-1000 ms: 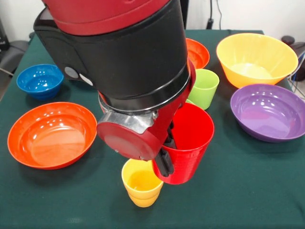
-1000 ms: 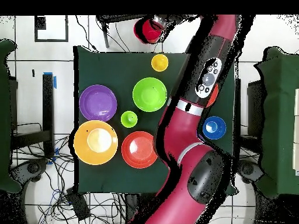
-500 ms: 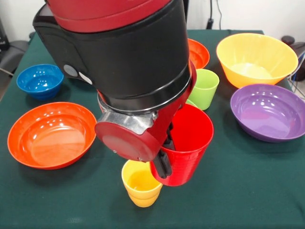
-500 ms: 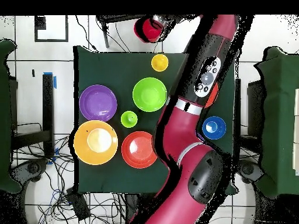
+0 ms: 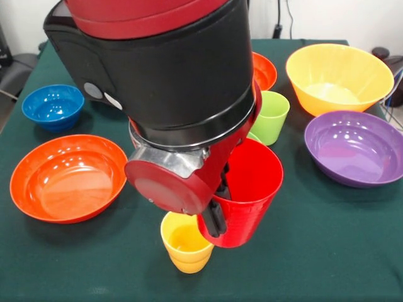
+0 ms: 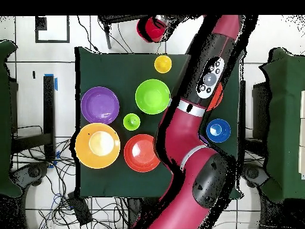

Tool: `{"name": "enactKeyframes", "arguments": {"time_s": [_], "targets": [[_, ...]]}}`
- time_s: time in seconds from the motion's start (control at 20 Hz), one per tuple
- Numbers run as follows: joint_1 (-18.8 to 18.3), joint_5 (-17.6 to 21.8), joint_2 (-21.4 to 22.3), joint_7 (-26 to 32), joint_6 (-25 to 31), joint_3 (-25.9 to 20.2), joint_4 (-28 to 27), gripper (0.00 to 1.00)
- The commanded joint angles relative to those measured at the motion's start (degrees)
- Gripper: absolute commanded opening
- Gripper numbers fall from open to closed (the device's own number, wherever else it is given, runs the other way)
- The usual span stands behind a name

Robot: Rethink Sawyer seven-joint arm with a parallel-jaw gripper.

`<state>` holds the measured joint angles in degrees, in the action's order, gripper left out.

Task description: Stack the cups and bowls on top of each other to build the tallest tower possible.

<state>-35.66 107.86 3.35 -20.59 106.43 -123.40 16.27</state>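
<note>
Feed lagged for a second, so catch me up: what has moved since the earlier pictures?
The claw, still shut on the red cup, has eased it slightly toward the yellow cup, without letting go. The red cup is still carried beside the yellow one, not yet in it. The bowls, the green cup and the yellow cup have not moved.

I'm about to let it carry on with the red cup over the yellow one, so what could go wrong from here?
The gripper pinches the red cup by one wall only, so it may tilt or slip. The red cup sits right of the yellow cup, so lowering now could clip its rim and tip it. The yellow cup stands near the table edge.
</note>
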Motion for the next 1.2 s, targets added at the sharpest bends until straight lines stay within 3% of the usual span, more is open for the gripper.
{"name": "enactKeyframes", "arguments": {"time_s": [0.05, 0.65, 1.2], "targets": [[0.1, 6.46, -2.86, 11.06, -0.65, 1.69, -8.48, 0.0], [-0.83, 7.53, -3.39, 11.0, -0.05, 1.51, -8.19, 0.0], [-1.41, 10.81, -3.5, 11.26, 0.46, 0.04, -8.73, 0.0]]}}
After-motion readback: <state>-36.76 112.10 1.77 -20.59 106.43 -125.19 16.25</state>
